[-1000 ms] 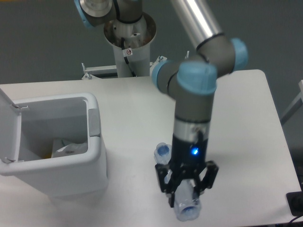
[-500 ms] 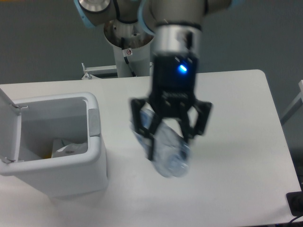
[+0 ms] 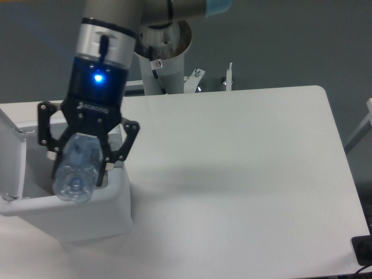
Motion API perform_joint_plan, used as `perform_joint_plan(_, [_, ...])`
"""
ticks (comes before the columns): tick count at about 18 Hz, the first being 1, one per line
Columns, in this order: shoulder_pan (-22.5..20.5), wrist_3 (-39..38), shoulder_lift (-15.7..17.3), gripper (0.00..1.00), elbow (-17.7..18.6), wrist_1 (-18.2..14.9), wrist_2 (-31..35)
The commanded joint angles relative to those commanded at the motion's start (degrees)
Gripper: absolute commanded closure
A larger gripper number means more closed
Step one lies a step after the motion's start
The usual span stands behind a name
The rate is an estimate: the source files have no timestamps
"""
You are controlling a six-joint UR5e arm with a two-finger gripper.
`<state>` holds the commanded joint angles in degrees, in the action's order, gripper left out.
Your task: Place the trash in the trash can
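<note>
Bottle [image 3: 74,171], one clear crushed piece, hangs over the open trash can [image 3: 110,209] at the desk's [image 3: 244,174] left side, pinched across its body in your claw [image 3: 81,164]. Judge it light, springy and slick. You see one bottle, one can.

Trash can [image 3: 87,218]: stands at the table's left edge, mouth facing up. Lid [image 3: 10,157] swung back and upright on the far left side, walling off that side. Above the mouth: gripper [image 3: 78,168], clamped on the bottle [image 3: 75,171], fills most of the opening as seen from the camera; the can's inside is hidden behind them.

Table [image 3: 232,174]: bare white surface from the can's right wall to the right edge.

Arm's base post [image 3: 160,58]: behind the table's back edge.
</note>
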<state>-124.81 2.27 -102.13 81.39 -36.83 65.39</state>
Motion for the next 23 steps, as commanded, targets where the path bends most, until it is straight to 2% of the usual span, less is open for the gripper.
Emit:
perform_joint_plan(1, [0.0, 1.2, -0.1, 0.00, 0.1, -0.1, 0.0])
perform_joint_plan(6, [-1.1, 1.8, 0.4, 0.00, -0.4, -0.2, 0.3])
perform_joint_plan(13, [-19.1, 4.5, -1.4, 0.00, -2.8, -0.4, 1.7])
perform_joint_plan(16, [-23.2, 13.2, -1.6, 0.00, -2.1, -1.6, 2.9])
perform_joint_plan(17, [-23.6, 17.0, -1.6, 0.00, -1.8, -3.0, 4.2])
perform_joint_plan(19, [-25.4, 31.6, -1.4, 0.00, -1.5, -8.9, 9.6])
perform_joint_plan(20, [-25.5, 36.2, -1.4, 0.00, -1.0, -10.7, 11.6])
perform_joint_plan(23, [-25.7, 46.6, -1.1, 0.00, -0.1, -12.8, 19.0])
